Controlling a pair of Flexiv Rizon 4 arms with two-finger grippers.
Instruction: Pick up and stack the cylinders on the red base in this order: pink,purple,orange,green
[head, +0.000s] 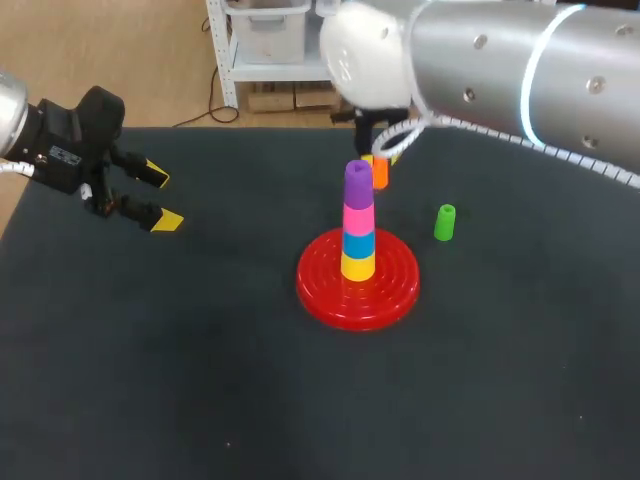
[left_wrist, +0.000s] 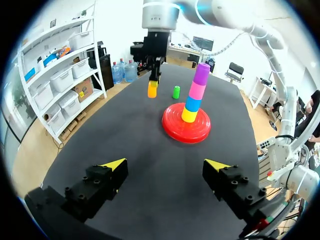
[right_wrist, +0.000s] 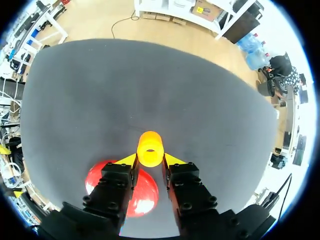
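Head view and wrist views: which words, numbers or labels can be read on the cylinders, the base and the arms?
On the left end effector, a white sticker: print too small to read.
On the red base, green cylinder and orange cylinder: no text visible.

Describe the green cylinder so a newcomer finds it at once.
Find the red base mid-table, carrying a coloured stack. The green cylinder stands just right of it in the head view. It is the only green piece, and the only one resting on the table.

Six cylinders (head: 358, 225); one red base (head: 325, 290); two grippers (head: 155, 198) (right_wrist: 150, 161).
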